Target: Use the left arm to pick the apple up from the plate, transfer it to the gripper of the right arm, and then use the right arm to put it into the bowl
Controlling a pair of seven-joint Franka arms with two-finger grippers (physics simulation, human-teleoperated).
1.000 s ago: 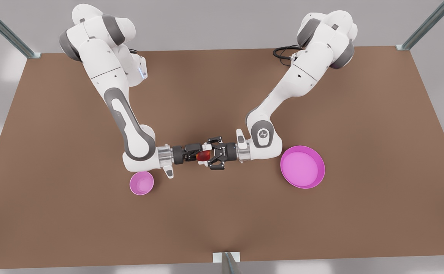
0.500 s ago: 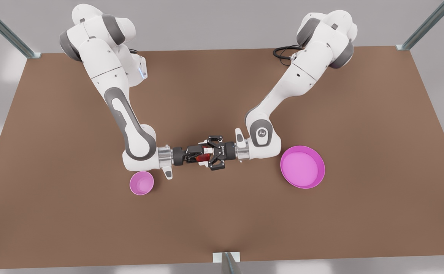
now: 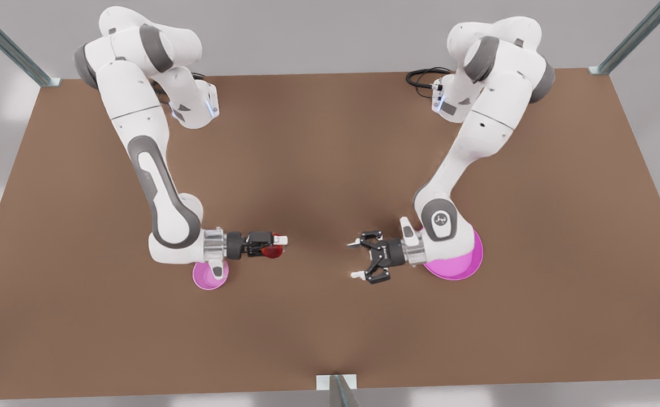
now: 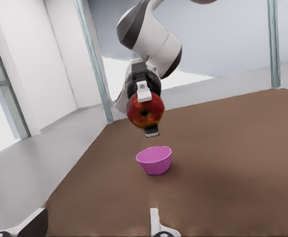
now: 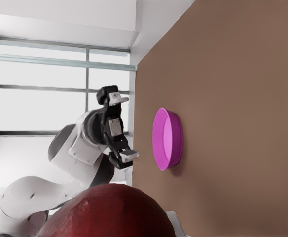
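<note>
The right gripper (image 3: 274,247) is pinched on the apple (image 3: 273,251) and has carried it away from the middle of the table toward the front view's left, where it hangs in the air just beside the bowl (image 3: 209,275). The left gripper (image 3: 356,260) has let go: its fingers are spread with nothing between them, and it has drawn back toward the plate (image 3: 465,264) on the front view's right, well apart from its partner. A second ago the two grippers were nose to nose at the centre with the apple between them; now the handover looks finished. What seems left is to bring the apple over the bowl and release it.
</note>
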